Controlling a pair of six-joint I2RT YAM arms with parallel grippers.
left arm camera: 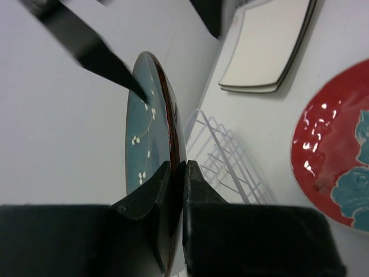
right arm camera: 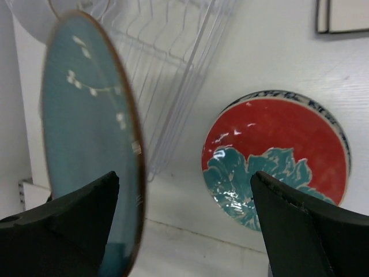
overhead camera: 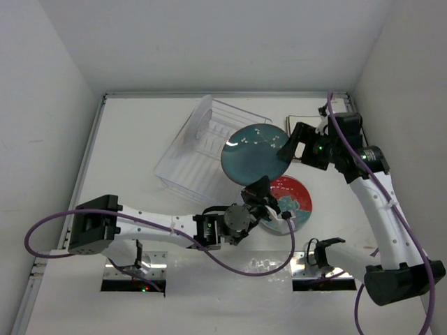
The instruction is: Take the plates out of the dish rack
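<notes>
A round teal plate with white blossom sprigs and a dark red back (left arm camera: 141, 144) was held up in the air, well above the table. Its near rim was pinched tight between the fingers of the left gripper (left arm camera: 177, 168). The right gripper (right arm camera: 184, 173) was at the opposite rim with its jaws spread wide. The plate sat just inside one finger (right arm camera: 69, 222) and well apart from the other. Whether that near finger touched the teal face could not be told, as it showed only as a dark blur in the left wrist view.

Just past the held plate from the left jaws was the rectangular white wire dish rack (overhead camera: 183, 162), with upright prongs and a clear ribbed plastic tray. It sat at an angle on the white table (overhead camera: 133, 132). One pale round plate (overhead camera: 202, 120) stood upright in it, at the end farthest from both grippers. Its pattern was too washed out to read.

A round red plate with a teal flower (right arm camera: 277, 156) lay flat on the table just beside the left jaws, and it showed through the gap of the right jaws. A stack of two square cream plates with thin dark rims (left arm camera: 268, 46) lay flat on the table past the right gripper.

From overhead the right arm covered most of that stack, and the right wrist view cut it off at the top corner. The left fingers hid the clamped part of the teal plate's rim.
</notes>
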